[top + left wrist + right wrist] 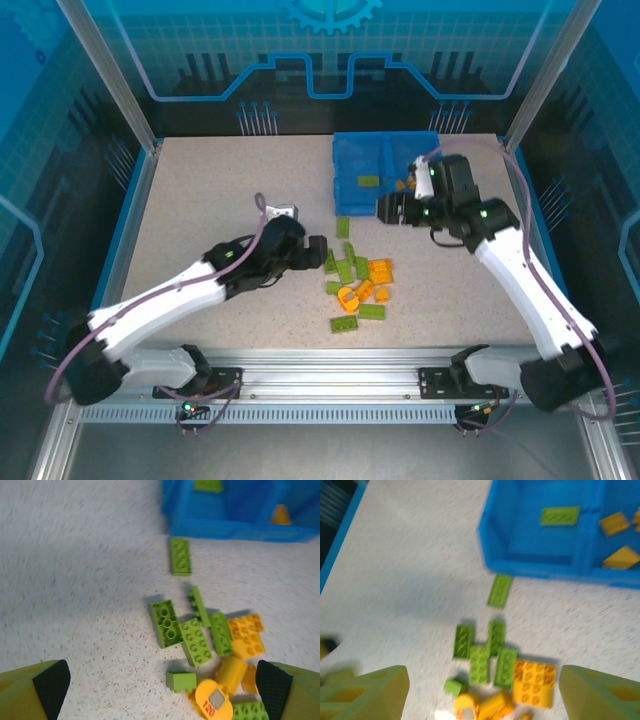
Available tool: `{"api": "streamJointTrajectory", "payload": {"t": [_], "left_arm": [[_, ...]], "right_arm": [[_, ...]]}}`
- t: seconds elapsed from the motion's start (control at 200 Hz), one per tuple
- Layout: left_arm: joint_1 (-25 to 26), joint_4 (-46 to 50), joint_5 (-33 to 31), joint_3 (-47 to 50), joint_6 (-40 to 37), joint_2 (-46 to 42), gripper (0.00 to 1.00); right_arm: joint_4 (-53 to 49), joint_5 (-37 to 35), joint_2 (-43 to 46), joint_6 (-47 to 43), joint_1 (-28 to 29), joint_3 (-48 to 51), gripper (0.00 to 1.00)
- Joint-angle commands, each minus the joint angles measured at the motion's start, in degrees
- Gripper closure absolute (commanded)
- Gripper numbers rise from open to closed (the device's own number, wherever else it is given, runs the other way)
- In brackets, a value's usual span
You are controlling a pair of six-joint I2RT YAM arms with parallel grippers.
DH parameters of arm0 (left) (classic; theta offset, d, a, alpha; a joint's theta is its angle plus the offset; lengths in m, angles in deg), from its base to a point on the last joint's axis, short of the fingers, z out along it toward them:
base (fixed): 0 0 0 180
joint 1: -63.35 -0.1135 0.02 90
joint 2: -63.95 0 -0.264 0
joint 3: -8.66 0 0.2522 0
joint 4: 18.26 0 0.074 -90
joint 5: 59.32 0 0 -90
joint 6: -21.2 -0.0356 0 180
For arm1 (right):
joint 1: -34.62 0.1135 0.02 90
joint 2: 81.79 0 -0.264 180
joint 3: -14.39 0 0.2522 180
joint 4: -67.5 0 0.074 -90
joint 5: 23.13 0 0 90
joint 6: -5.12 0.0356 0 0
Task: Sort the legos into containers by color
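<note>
The top camera sits high behind the left arm [170, 300] and the right arm [525, 275] and looks down on the whole tabletop [200, 200] from far. Each wrist camera hangs close above the tabletop, facing forward and down. All three views share the pile of bricks [350, 270] and the blue bin [350, 160].

Pale speckled surface [220, 200] — blue border round its edge. Clear back panel [330, 60] printed with blue gear and circuit lines. Slanting metal posts [108, 70] at both corners. Grooved metal rail [330, 385] along near edge.
</note>
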Motion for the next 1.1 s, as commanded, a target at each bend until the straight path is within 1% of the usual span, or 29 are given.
{"api": "streamJointTrajectory", "payload": {"t": [0.0, 0.11, 0.165, 0.265, 0.345, 0.41, 0.46, 0.555, 0.695, 0.91, 1.031, 1.096], "left_arm": [[-0.6, 7.8, -1.0, -7.2, 16.9, 8.8, 0.01], [-1.0, 5.1, 3.5, -10.6, 18.6, 16.4, 0.01], [-1.6, 5.1, 4.7, -12.4, 20.3, 19.7, 0.01], [-3.5, 4.5, 7.0, -15.0, 21.9, 25.4, 0.04], [-4.5, 3.2, 9.4, -17.3, 21.4, 29.9, 0.07], [-4.7, 3.6, 9.5, -19.8, 20.8, 33.3, 0.1], [-4.9, 4.6, 9.3, -21.9, 20.9, 36.0, 0.13], [-5.5, 5.8, 10.9, -24.4, 21.5, 40.1, 0.21], [-5.6, 7.1, 11.6, -24.8, 22.0, 42.8, 0.31], [-5.5, 7.3, 12.9, -21.4, 21.6, 43.0, 0.46], [-5.5, 6.3, 13.3, -19.4, 20.6, 41.9, 0.6], [-5.5, 6.0, 12.6, -18.7, 19.9, 40.5, 0.65]], "right_arm": [[-2.6, 2.7, 4.6, 0.8, 3.6, 5.7, 0.13], [-3.4, 2.9, 8.7, 3.6, 6.7, 10.9, 0.01], [-4.1, 2.4, 9.7, 4.8, 7.9, 12.3, 0.0], [-4.7, 2.1, 11.5, 5.7, 9.9, 14.3, 0.0], [-4.8, 1.2, 12.6, 6.3, 10.8, 15.4, 0.0], [-5.0, 0.8, 13.0, 6.4, 10.9, 15.8, 0.0], [-5.2, 0.3, 13.3, 6.1, 10.9, 15.9, 0.0], [-5.5, -0.6, 13.8, 5.7, 11.0, 15.8, 0.0], [-5.4, -1.4, 14.3, 5.4, 10.9, 16.3, 0.0], [-4.9, -1.0, 14.3, 5.2, 11.0, 16.9, 0.0], [-4.8, -0.6, 14.1, 5.1, 11.0, 16.9, 0.0], [-4.9, -0.1, 14.1, 5.0, 11.0, 16.8, 0.0]]}}
